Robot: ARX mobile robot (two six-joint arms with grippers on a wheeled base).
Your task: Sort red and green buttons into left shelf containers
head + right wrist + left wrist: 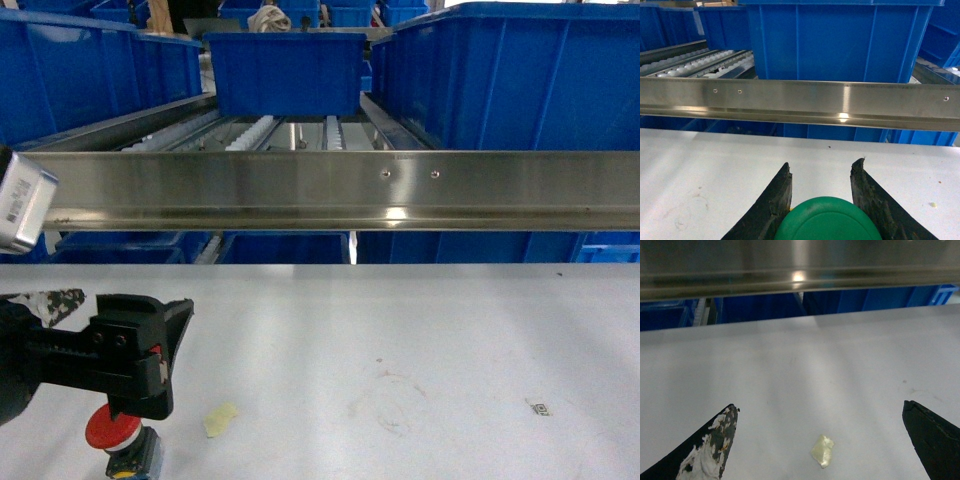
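Far left of the head view, our left gripper (140, 385) hangs over the white desk (400, 340), just above the red-capped push-button on its stubby dark body (118, 432). From the wrist, its black fingers (715, 442) are spread wide around nothing but a yellowish tape scrap (822, 450). We judge the button light, rigid and smooth; we'd take it by the body under the cap, not the rounded top. Moving right, the right gripper (821, 187) has its fingers either side of a round green cap (827, 220); whether they pinch it, we cannot tell. The deep blue ribbed plastic bins (80, 70) wait on the shelf behind. A white label far left, nothing legible.
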